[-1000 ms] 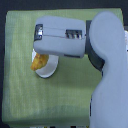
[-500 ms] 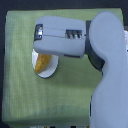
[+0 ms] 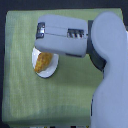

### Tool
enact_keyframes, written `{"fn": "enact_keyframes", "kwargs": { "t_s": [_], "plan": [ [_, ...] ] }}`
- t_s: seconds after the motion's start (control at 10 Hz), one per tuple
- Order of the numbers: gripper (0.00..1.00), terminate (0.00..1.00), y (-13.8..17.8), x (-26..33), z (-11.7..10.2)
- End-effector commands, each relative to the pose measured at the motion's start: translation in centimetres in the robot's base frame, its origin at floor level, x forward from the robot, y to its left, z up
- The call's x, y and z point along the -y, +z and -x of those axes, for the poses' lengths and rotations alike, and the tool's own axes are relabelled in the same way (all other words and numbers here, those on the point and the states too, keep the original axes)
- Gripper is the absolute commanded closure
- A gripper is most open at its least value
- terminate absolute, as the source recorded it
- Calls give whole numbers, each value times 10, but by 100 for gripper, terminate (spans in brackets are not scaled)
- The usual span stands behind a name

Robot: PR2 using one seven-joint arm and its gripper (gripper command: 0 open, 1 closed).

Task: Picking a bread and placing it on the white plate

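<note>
The bread (image 3: 42, 61), a golden-orange oval loaf, lies tilted on the white plate (image 3: 50, 71) at the exterior view's left, on the green cloth. My gripper (image 3: 44, 41) hangs directly above the plate's far edge. It shows only as a pale grey housing seen from above. Its fingers are hidden under that housing, so whether they are open or shut does not show. The housing also covers the plate's upper part. No contact between gripper and bread can be seen.
A green cloth (image 3: 20, 90) covers the table top. My large grey arm (image 3: 107, 65) fills the exterior view's right side and hides the cloth beneath it. A dark edge runs along the top of the view.
The gripper housing has shifted slightly up and to the exterior view's right, uncovering more of the bread and plate. The bread stays on the plate.
</note>
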Motion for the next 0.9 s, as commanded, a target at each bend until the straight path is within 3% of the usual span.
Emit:
{"fn": "enact_keyframes", "kwargs": {
  "t_s": [0.0,0.3,0.8],
  "plan": [
    [0,0,70,31,-17],
    [0,0,122,50,-20],
    [0,0,147,132,24]
  ]
}}
